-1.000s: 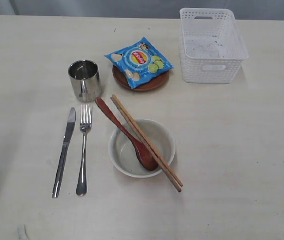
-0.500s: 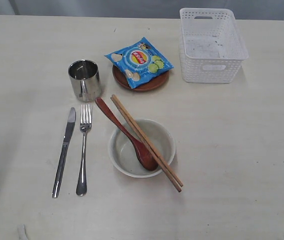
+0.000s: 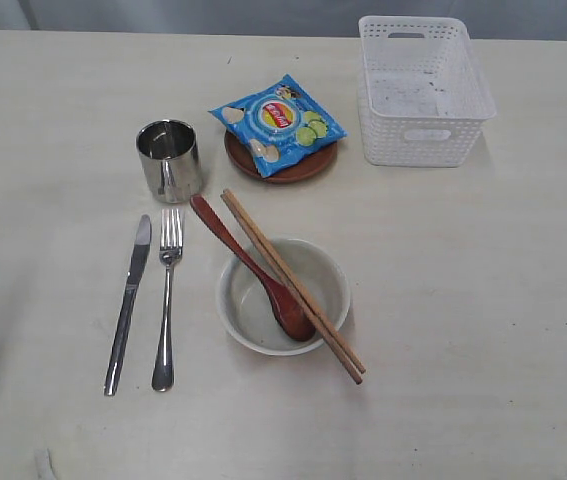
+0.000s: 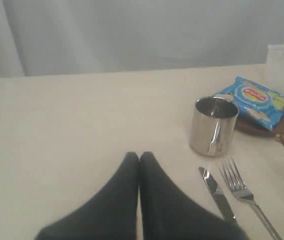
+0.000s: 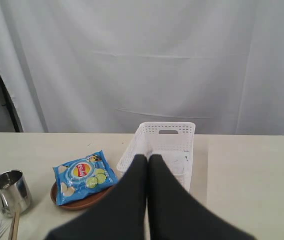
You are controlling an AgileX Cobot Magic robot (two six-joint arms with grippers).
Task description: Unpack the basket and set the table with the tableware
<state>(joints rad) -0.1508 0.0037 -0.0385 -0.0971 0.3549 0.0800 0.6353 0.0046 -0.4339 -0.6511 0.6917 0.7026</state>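
Across the tabletop [image 3: 483, 300] the setting looked complete to me. Basket [image 3: 425, 135] stood at the far right of the exterior view, close beside the plate, with nothing in it that I could see; judged it unpacked and parked out of the way.

Knife [image 3: 127, 306] and fork [image 3: 166, 300] lay parallel, just beside each other, handles toward the near edge. Cup [image 3: 170, 160] stood upright just beyond their tips, where a drink belongs. Bowl [image 3: 246, 310] sat near the fork. Spoon [image 3: 291, 312] had its head inside the bowl and its handle leaning out over the rim toward the cup. Chopsticks [image 3: 293, 285] lay as a pair across the rim, touching the spoon. Plate [image 3: 303, 170] sat between cup and basket, mostly covered by the blue chip bag [image 3: 278, 122].

Left tool [image 4: 139, 157]: jaws pressed together, holding nothing, hovering over bare tabletop short of the cup. Right tool [image 5: 148, 157]: likewise closed and empty, raised, pointing toward the basket.

Nothing stood between either tool and the pieces. The chopsticks only balanced on the rim; judged they could roll if the bowl were nudged
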